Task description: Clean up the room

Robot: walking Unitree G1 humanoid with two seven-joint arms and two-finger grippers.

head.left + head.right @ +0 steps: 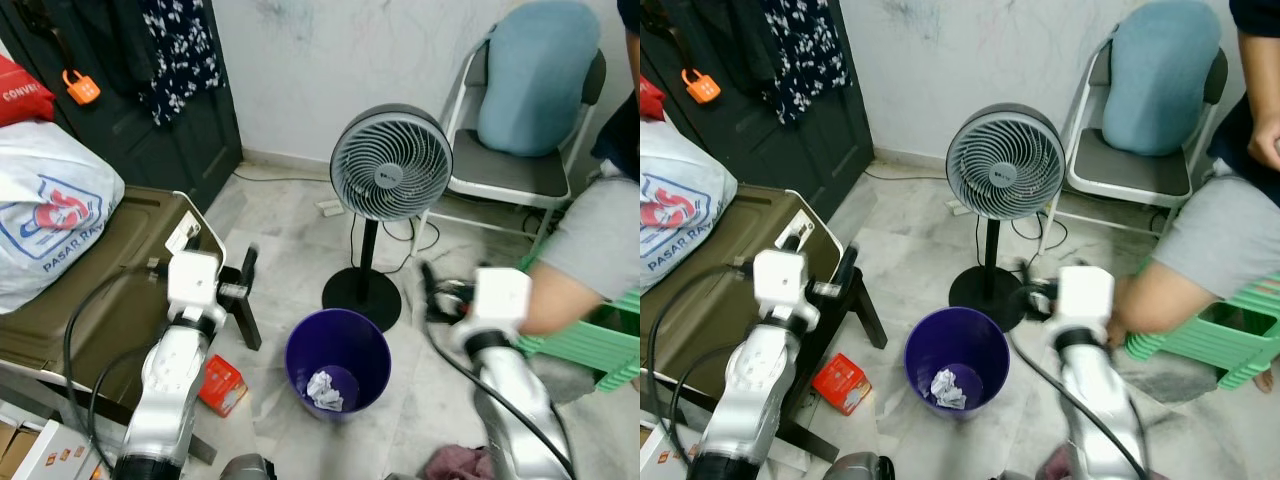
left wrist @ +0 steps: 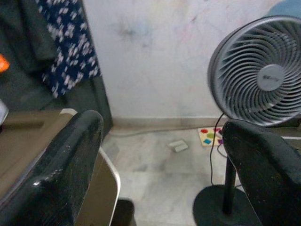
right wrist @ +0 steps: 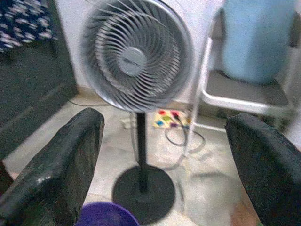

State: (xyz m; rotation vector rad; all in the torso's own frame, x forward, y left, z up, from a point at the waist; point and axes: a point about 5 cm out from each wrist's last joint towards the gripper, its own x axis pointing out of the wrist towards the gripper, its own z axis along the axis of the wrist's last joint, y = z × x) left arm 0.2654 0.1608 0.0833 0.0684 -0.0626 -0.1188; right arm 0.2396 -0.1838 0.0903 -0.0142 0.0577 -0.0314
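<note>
Up front, the left gripper (image 2: 162, 188) hangs with its two black fingers (image 2: 51, 174) spread wide and nothing between them, raised to the left of the purple bin (image 1: 338, 372). To the right of the bin, the right gripper (image 3: 164, 174) is likewise spread apart and empty, aimed toward the grey pedestal fan (image 1: 391, 162) that stands just behind the bin. Inside the bin lies a crumpled white paper (image 1: 324, 390). On the floor to the bin's left sits a small red box (image 1: 221, 385), close by the left arm. Farther left of the bin is an olive-brown case (image 1: 110, 290) bearing a white printed bag (image 1: 45, 215). Right of the bin, a person's leg (image 1: 575, 270) rests by a green plastic stool (image 1: 600, 335), with a folding chair (image 1: 510, 170) behind.
</note>
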